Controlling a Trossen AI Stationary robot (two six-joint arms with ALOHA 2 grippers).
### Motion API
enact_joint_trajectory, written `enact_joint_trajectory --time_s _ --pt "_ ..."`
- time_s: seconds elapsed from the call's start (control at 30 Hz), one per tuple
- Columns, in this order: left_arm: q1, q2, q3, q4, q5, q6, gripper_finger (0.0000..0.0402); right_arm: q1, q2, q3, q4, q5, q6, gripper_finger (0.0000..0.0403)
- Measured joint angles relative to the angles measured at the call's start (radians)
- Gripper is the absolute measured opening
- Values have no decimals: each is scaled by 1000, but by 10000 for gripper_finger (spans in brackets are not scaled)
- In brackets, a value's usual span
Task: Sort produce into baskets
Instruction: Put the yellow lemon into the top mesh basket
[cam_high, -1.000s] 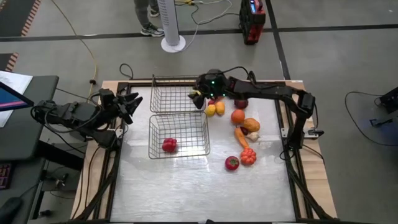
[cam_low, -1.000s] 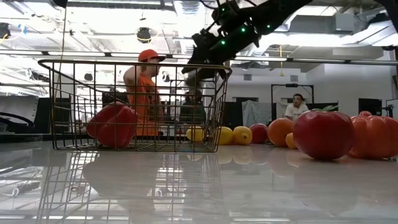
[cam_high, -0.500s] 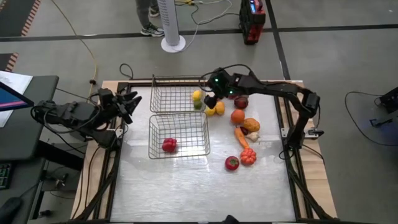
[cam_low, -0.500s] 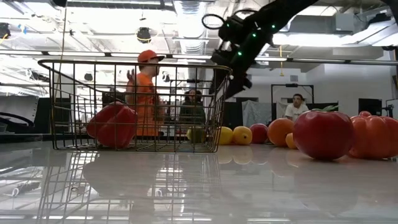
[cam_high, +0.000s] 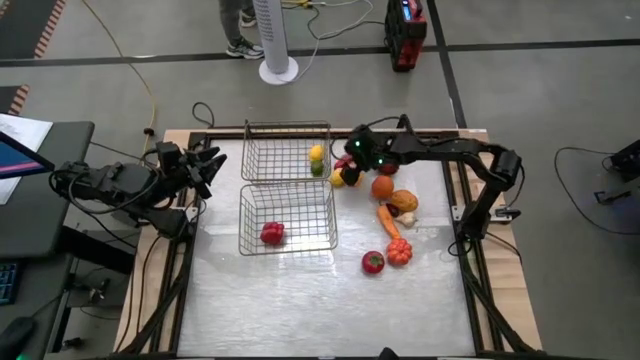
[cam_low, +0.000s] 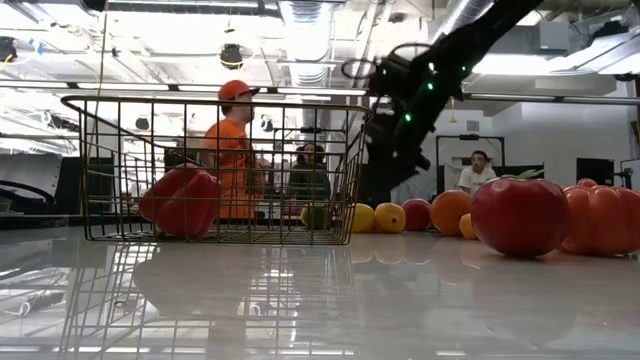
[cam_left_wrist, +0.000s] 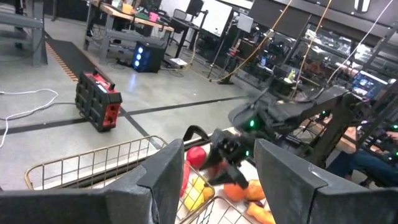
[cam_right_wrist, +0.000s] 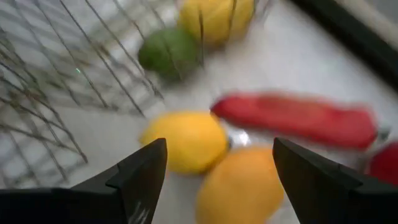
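A small pile of toy fruits and vegetables in yellow, orange and red is seen on the shiny white table, just beside the far silver wire-mesh basket. A yellow piece and a green piece lie inside that basket, and a red pepper lies in the near wire basket. The right end effector is held open and empty right above two yellow fruits, so it is the nearer one. The left end effector is also open and waits at the table's left edge. A big room with people is seen behind.
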Motion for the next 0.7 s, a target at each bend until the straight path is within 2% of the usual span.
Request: enact_joint_trajectory --time_s 0.17,0.3,0.53,0.7 --pt "0 0 0 0 -3 8 183 -3 -1 -68 35 69 28 319" --pt "0 0 0 0 -23 19 183 -8 -1 -128 119 69 24 319" --pt "0 0 0 0 -27 23 183 -14 0 -181 148 59 30 316" --pt "0 0 0 0 -27 23 183 -14 0 -183 139 55 12 283"
